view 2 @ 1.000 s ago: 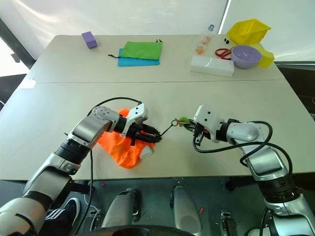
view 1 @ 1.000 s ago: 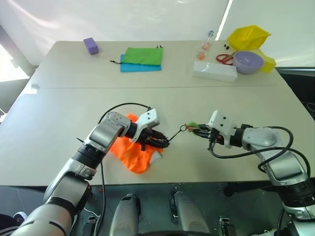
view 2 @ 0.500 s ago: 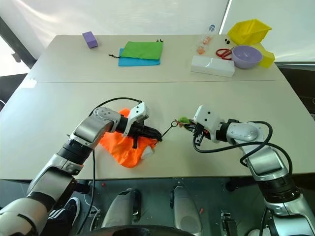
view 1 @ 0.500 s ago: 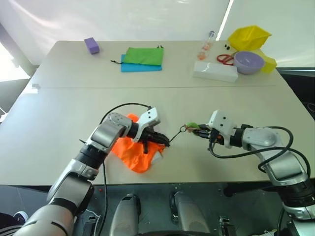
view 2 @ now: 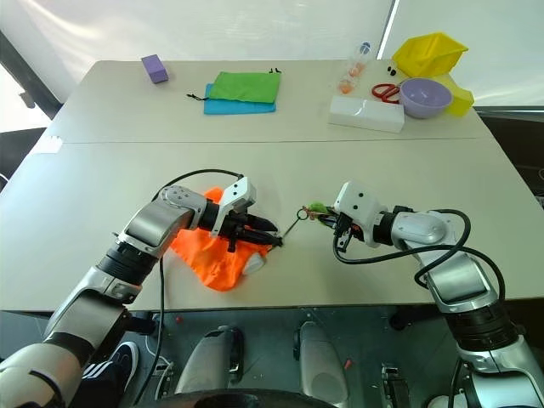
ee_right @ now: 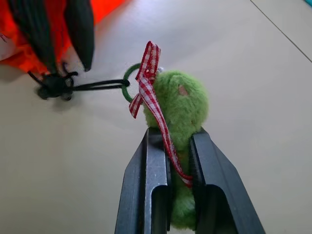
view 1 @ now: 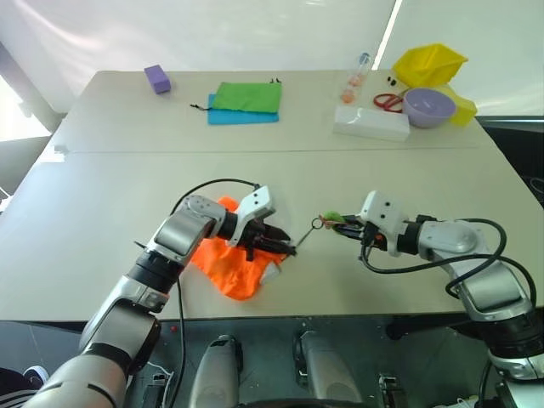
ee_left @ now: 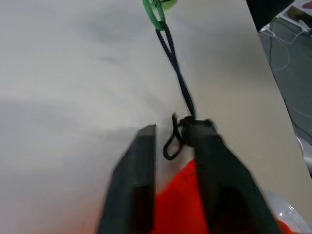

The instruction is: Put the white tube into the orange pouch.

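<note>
The orange pouch [view 1: 225, 268] lies crumpled near the table's front edge, left of centre. My left gripper [view 1: 285, 246] is at its mouth, fingers [ee_left: 139, 161] open with orange fabric [ee_left: 175, 204] in the gap. The cord's knot sits at one fingertip. The black cord [ee_left: 175, 73] runs taut to a green ring and a fuzzy green toggle [ee_right: 183, 109] with a checked ribbon. My right gripper [ee_right: 178, 136] is shut on that toggle, just above the table. A white end of the tube [view 1: 271, 274] peeks from the pouch's near right edge; the rest is hidden.
At the back lie a green pouch [view 1: 247, 96] over a blue one [view 1: 238, 116] and a purple block [view 1: 156, 78]. Back right hold a white box [view 1: 371, 123], clear bottle [view 1: 356, 76], red scissors [view 1: 388, 102], purple bowl [view 1: 429, 106] and yellow bin [view 1: 429, 64].
My left gripper's fingers pinched together half a second ago and have spread apart again. Neither arm has shifted, and the right gripper keeps hold of the toggle.
</note>
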